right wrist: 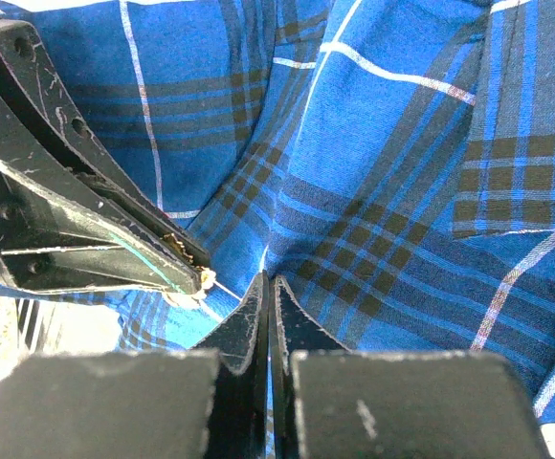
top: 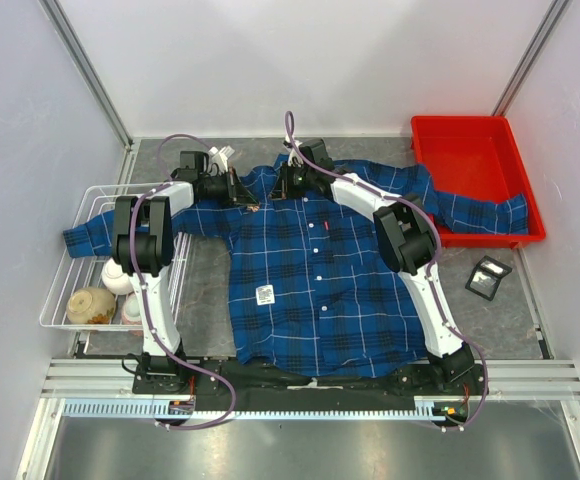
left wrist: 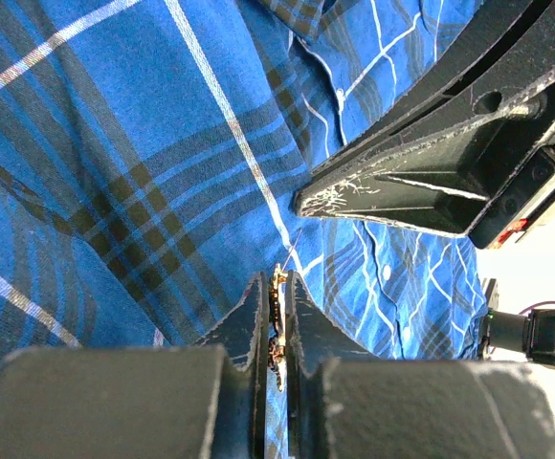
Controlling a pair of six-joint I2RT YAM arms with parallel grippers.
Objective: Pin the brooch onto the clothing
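Shirt: one big blue-and-black plaid button-up shirt (top: 320, 290) is spread out flat.
Brooch: one tiny gold leaf-shaped brooch (left wrist: 277, 320) is held up at the shirt's collar.
Left gripper (left wrist: 276, 285): squeezed tight on the brooch.
Right gripper (right wrist: 268, 285): nearly closed and empty, just beside the brooch.
Tray: one red plastic tray (top: 475, 150) is touched by one shirt sleeve.

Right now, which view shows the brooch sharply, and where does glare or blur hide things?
Left wrist: brooch crisp in the left gripper, lower-right corner blown out white. Right wrist: shirt plaid sharp, lower-left corner overexposed, near foreground soft. Top external: evenly lit, brooch too small to make out.
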